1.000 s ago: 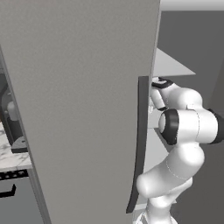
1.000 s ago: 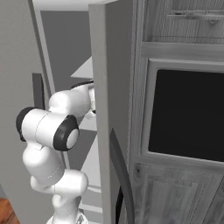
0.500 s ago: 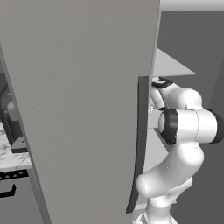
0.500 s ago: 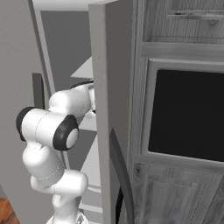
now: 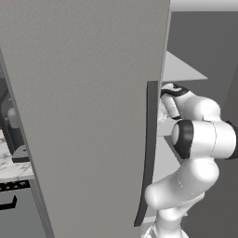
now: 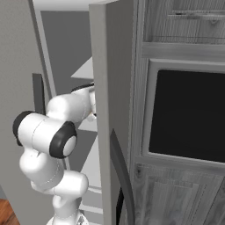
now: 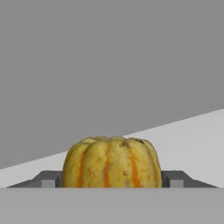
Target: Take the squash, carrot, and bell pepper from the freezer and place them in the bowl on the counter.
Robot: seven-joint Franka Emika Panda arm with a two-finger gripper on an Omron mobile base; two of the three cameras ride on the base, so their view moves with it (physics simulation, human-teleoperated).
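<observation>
A yellow squash (image 7: 111,162) with orange stripes and ribbed sides sits low in the hand view, on a pale freezer shelf (image 7: 192,135). My gripper (image 7: 111,180) is shut on it, one dark fingertip (image 7: 50,179) against each side. The squash's underside is hidden. In the base views my arm reaches past the edge of the open grey freezer door (image 5: 83,116) into the freezer, and the hand is tucked behind the door edge (image 6: 110,88). The carrot, bell pepper and bowl are out of view. A sliver of marble counter (image 5: 11,162) shows at far left.
The door's long dark curved handle (image 5: 148,153) runs close beside my arm. Pale shelves (image 5: 181,69) stand inside the freezer. On the right are a black oven window (image 6: 189,114) and grey wood-grain cabinets (image 6: 176,193).
</observation>
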